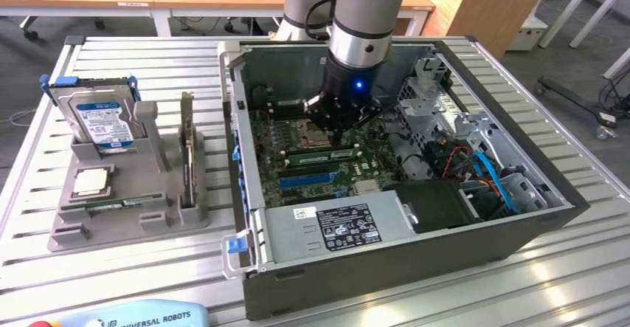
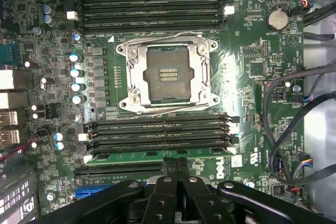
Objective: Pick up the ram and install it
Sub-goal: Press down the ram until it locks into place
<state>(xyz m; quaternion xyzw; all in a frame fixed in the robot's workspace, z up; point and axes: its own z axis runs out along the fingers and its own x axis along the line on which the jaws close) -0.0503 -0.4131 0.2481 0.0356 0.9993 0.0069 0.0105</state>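
The ram (image 2: 157,156) is a long green stick lying in the memory slot just past the four black slots beside the CPU socket (image 2: 168,72). My gripper (image 2: 177,165) is shut, its two black fingers pressed together, and their tips rest on the ram's upper edge near its middle. In the exterior view the gripper (image 1: 336,141) reaches straight down into the open computer case (image 1: 551,216), right above the green ram (image 1: 317,154) on the motherboard.
On the exterior view's left, a grey holder (image 1: 147,220) carries a hard drive (image 1: 99,116), an upright dark card (image 1: 187,150) and a square chip (image 1: 91,181). A power supply (image 1: 335,227) and cables (image 2: 294,129) crowd the case. Four more black memory slots (image 2: 149,6) lie beyond the socket.
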